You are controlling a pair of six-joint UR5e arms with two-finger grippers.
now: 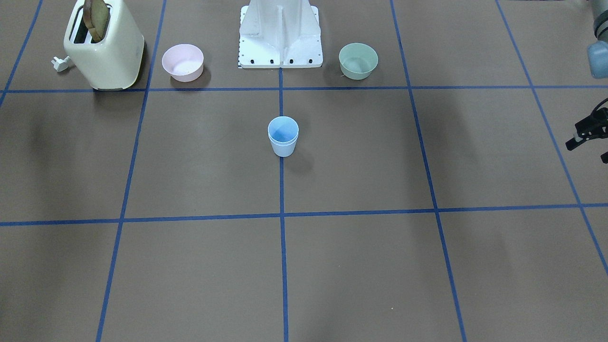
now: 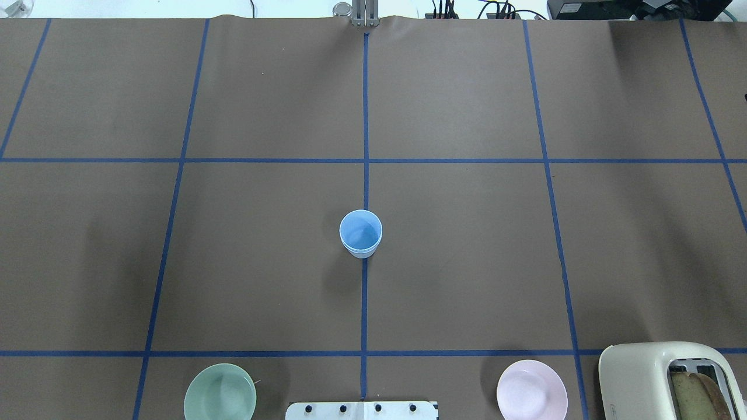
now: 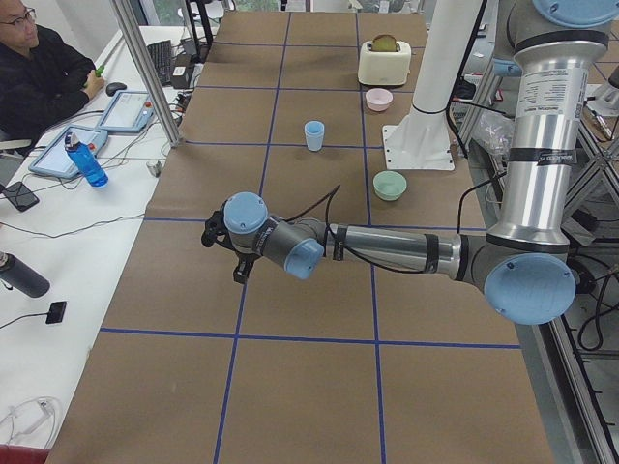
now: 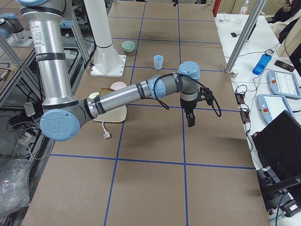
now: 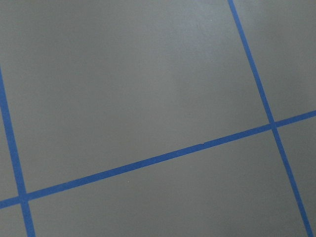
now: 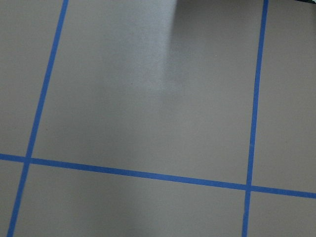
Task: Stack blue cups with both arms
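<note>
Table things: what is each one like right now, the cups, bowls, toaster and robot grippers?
blue cups: stacked, upright, nothing holding them.
pink bowl: upright, empty.
green bowl: upright, empty.
toaster: upright, bread sticking out.
left gripper: away from the cups, jaws open.
right gripper: away from the cups, jaws open.

Brown table with blue grid lines — pale-blue cups, pink bowl, mint-green bowl, cream toaster
</note>
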